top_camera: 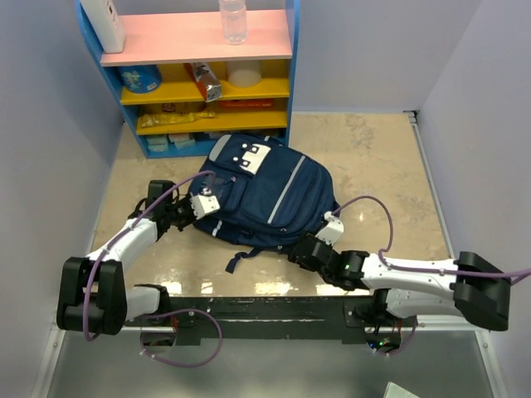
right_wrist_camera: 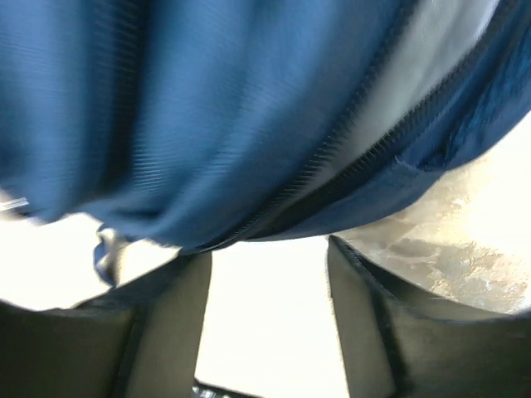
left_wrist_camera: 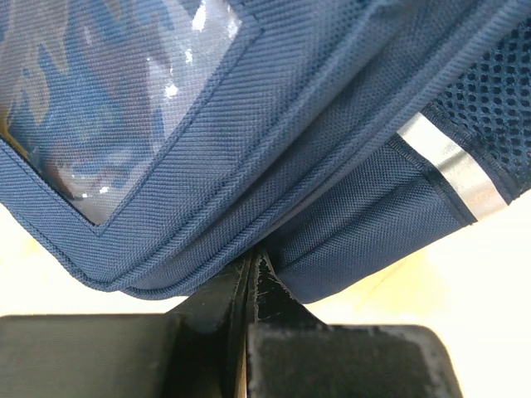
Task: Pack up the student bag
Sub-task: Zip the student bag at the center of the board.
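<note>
The student bag (top_camera: 265,195), navy with light-grey stripes and a white patch near its top, lies flat on the table. My left gripper (top_camera: 206,203) is at its left edge. In the left wrist view this gripper (left_wrist_camera: 253,257) is shut, its tips pinched into a fold of the student bag (left_wrist_camera: 315,124) below a clear window pocket (left_wrist_camera: 108,91). My right gripper (top_camera: 303,250) sits at the bag's near right corner. In the blurred right wrist view it (right_wrist_camera: 270,249) stands open with nothing between the fingers, just under the student bag (right_wrist_camera: 207,108) and its zipper (right_wrist_camera: 357,162).
A blue shelf unit (top_camera: 199,75) with pink and yellow boards stands behind the bag, holding a clear bottle (top_camera: 233,21), a white box (top_camera: 106,23) and snacks. A loose bag strap (top_camera: 241,259) trails toward the near edge. Walls close in left and right.
</note>
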`<state>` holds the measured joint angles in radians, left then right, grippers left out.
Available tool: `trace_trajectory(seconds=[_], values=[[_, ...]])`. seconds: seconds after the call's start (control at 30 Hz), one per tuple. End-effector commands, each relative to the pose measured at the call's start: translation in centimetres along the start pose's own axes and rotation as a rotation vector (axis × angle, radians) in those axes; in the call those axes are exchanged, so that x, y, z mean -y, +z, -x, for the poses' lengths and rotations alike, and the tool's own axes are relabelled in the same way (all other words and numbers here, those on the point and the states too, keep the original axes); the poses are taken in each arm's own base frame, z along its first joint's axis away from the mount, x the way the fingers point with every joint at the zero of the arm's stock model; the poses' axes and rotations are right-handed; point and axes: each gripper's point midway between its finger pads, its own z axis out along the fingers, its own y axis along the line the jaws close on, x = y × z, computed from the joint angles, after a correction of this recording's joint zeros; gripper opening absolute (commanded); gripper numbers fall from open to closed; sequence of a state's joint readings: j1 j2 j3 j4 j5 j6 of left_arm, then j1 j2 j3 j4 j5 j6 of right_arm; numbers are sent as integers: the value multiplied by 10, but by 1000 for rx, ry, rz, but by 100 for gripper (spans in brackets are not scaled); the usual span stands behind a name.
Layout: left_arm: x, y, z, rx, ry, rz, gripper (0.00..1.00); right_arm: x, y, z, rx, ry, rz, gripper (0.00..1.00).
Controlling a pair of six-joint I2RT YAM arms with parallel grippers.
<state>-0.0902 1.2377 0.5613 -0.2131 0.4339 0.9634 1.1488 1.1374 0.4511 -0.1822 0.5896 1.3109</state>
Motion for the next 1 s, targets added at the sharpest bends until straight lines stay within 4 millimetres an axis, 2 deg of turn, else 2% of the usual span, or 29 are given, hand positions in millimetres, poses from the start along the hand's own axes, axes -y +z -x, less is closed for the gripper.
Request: trace_trajectory(seconds=[0.0,0.07,0.17,0.27,0.4,0.43,0.5,0.53,0.8,0.87,0.97], values=[[2,-8,-8,-36,-12,-29,0,-19,-22,27,50,-93,93,63],[6,-9,-3,-17,-23,-50,0,-24,-30,35,68,-155,136,64],[5,-13,8,16,-45,-63,0,-35,-36,36,61,-221,192,63],[3,-18,19,49,-56,-58,0,-50,-34,31,49,-278,251,63],[2,-22,25,60,-65,-67,0,-63,-23,20,48,-389,229,61],[4,-22,23,56,-67,-71,0,-60,-17,8,30,-438,201,61],[5,-23,23,56,-63,-71,0,-68,-15,8,57,-477,186,60],[7,-23,22,53,-66,-76,0,-67,-13,0,55,-511,176,60],[10,-22,21,58,-66,-86,0,-75,-3,-2,122,-516,150,58],[10,-23,22,61,-62,-84,0,-70,4,-4,135,-507,110,57],[11,-24,23,62,-57,-85,0,-62,11,-2,179,-501,38,50]])
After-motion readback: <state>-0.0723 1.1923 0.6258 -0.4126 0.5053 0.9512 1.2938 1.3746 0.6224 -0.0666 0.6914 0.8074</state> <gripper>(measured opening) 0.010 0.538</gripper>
